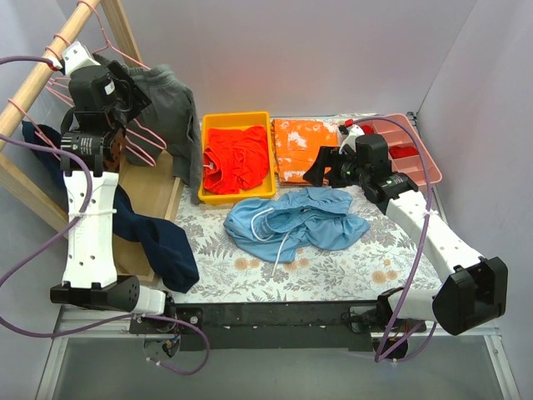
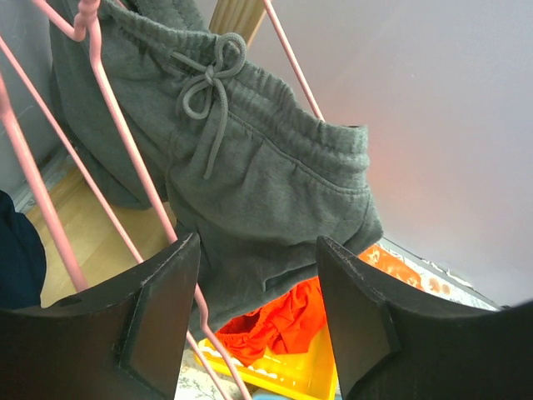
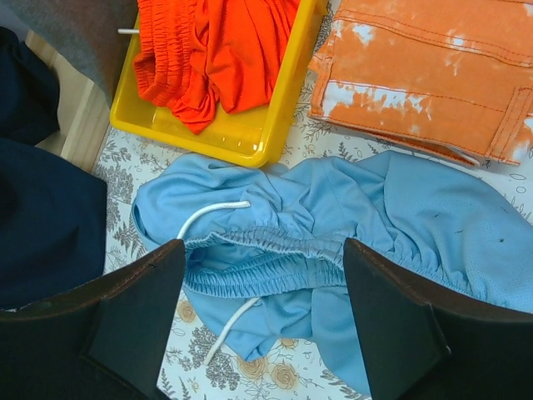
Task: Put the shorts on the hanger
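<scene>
The light blue shorts lie crumpled on the flowered cloth at mid-table, with a white drawstring trailing toward the front. In the right wrist view the shorts show their elastic waistband between my fingers. My right gripper is open and empty, well above that waistband. Several pink wire hangers hang from a wooden rail at the back left. My left gripper is open and empty among them. One hanger wire runs down beside its left finger.
Dark grey drawstring shorts hang on one hanger. A yellow tray holds red-orange shorts. Orange patterned shorts and a pink tray lie at the back right. A navy garment drapes over the wooden board at left.
</scene>
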`<state>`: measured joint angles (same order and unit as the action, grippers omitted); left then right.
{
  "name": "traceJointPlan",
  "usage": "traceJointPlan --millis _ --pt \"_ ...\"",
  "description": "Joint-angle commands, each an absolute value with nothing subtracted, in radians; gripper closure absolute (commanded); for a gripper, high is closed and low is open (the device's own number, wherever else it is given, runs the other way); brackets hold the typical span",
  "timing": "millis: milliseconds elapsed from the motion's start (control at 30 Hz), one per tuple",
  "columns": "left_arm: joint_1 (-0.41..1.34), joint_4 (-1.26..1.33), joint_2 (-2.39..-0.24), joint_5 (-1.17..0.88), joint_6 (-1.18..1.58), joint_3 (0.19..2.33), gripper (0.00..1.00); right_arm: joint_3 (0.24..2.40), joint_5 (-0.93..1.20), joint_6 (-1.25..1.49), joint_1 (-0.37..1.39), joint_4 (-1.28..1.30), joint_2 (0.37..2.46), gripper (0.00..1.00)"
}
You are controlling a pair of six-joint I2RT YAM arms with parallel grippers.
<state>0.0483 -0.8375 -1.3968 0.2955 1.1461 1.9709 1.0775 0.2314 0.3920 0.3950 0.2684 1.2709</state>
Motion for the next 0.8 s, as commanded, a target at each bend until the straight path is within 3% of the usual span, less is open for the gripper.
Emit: traceJointPlan --millis 0,767 --pt "0.043 -0.802 -1.396 0.324 1.157 1.945 0.44 1.115 0.248 0.376 0.399 0.258 1.262 0.16" --pt "0.043 -0.825 -1.318 0.364 1.147 1.901 0.39 1.100 0.265 0.370 0.400 0.239 1.262 0.16"
